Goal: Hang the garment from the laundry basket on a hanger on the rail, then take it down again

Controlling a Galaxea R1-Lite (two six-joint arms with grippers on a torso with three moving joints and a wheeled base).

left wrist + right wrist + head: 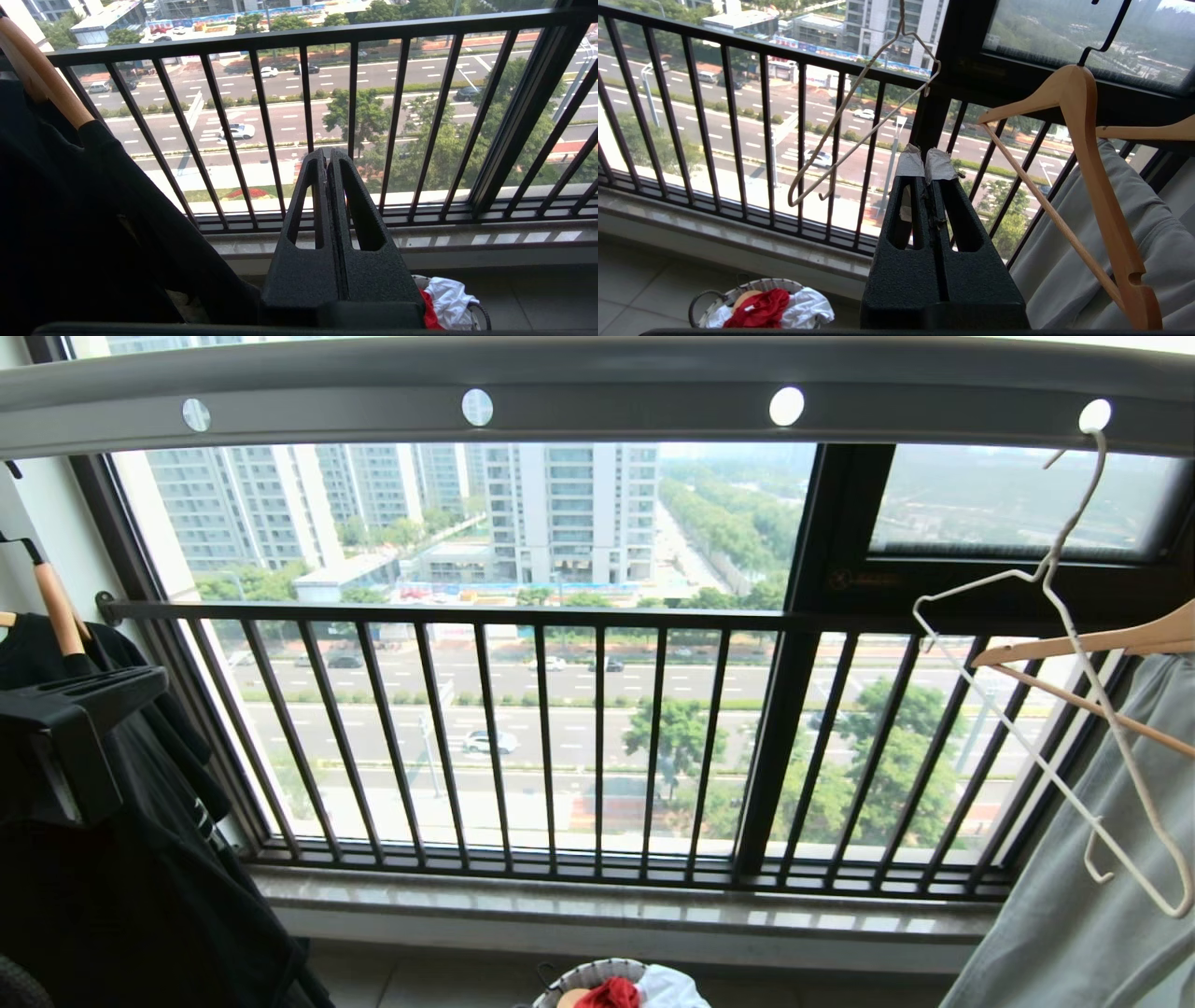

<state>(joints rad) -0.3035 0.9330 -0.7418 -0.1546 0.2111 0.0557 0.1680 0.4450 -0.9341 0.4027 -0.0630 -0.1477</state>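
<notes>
Though only a scrap of it shows, the red garment (759, 309) lies bunched in the laundry basket (701, 304) on the floor below the sill, beside white clothes (806, 305); the head view cuts the basket off at the bottom edge, and the print on the shirt cannot be made out. The cream hanger (1055, 658) hangs bare from a hole in the grey rail (597, 392), near a wooden hanger (1087, 154) carrying grey cloth (1125, 242). The left gripper (328, 156) has its fingers pressed together on nothing, beside a black shirt (70, 224) that hides much of that side. The right gripper (924, 163), tape-tipped, is likewise closed and empty, and is out of the head view.
</notes>
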